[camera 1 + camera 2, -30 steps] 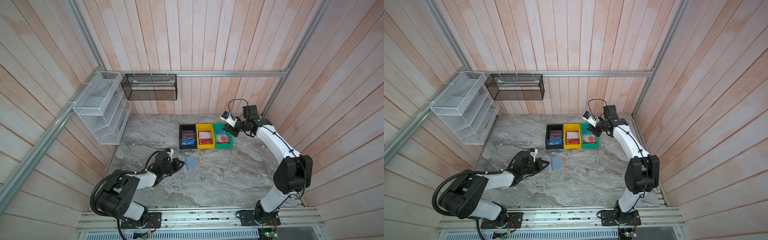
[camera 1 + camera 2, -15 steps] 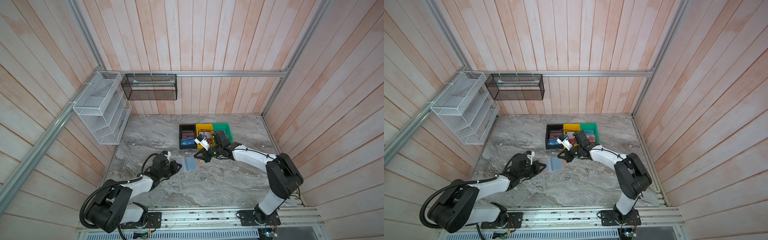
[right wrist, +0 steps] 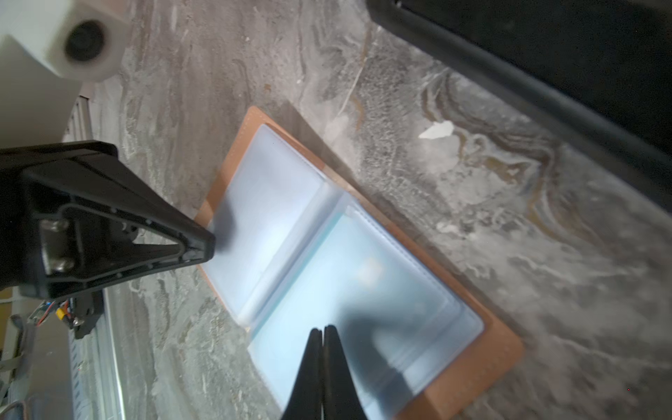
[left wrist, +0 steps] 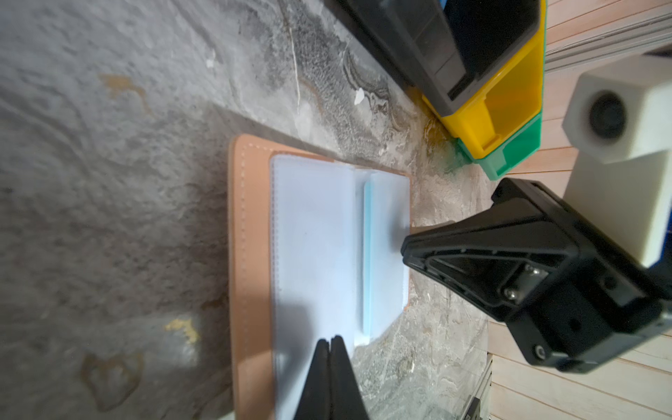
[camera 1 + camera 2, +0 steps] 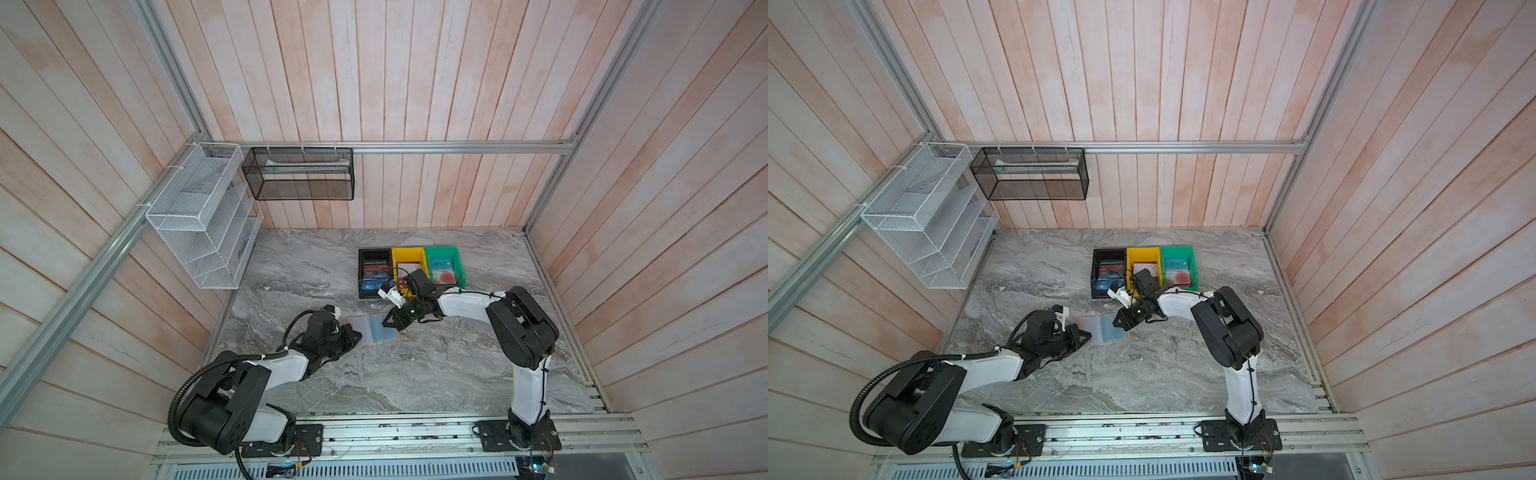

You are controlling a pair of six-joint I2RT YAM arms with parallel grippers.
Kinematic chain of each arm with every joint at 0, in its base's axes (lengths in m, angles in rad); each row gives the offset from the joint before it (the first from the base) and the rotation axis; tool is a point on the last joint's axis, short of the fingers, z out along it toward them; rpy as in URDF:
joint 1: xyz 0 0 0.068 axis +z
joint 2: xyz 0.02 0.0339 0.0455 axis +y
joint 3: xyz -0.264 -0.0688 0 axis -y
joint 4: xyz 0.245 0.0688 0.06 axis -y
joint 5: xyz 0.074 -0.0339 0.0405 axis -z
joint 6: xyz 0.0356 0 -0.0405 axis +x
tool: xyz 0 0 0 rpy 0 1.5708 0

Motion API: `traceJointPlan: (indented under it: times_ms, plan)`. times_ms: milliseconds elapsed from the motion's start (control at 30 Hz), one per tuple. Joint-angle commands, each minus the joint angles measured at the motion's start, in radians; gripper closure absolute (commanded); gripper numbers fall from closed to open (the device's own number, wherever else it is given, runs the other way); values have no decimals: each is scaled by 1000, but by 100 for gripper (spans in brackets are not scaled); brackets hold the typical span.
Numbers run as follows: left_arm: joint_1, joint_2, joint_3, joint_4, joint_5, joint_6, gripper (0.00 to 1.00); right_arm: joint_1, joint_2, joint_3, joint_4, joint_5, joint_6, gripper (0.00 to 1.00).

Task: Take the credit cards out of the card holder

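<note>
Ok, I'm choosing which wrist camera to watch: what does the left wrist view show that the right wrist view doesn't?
Only the left wrist view: the yellow bin and green bin, and the right hand from the side. Only the right wrist view: the left hand from the side, and the blue card nearly face-on. Both: the open card holder on the table, the card in it, each camera's own hand shut.

Marble table [image 5: 436,374]; black bin [image 5: 360,274], yellow bin [image 5: 405,254] and green bin [image 5: 457,266] abreast at rear; white rack [image 5: 199,216] and mesh basket [image 5: 299,183] wall-hung.
</note>
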Motion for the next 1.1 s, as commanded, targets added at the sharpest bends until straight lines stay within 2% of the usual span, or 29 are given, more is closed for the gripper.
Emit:
traceJointPlan:
  times_ms: [0,233,600,1067]
  plan:
    - [6,26,-4,3,-25,17,100,3,20,20,-70,100,-11,100]
    - [5,70,7,15,-19,20,100,3,18,17,-106,180,-20,100]
    - [6,83,-4,28,-17,22,100,4,-27,-8,-118,226,-14,100]
    - [7,100,-5,46,-10,17,100,48,19,-13,-112,177,-18,100]
